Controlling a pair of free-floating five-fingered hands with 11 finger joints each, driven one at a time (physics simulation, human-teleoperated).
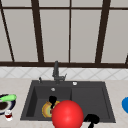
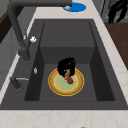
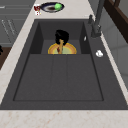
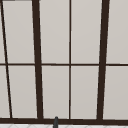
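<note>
The plate, yellow-rimmed with a green centre, lay flat on the floor of the sink's left basin. The left hand hung just over it, fingers curled down round a small brown stick with a red tip that touched the plate. The right hand hovered in front of the worktop, clear of the sink; whether it was open or closed could not be told. A dark dish holding a green piece sat on the worktop at the left.
</note>
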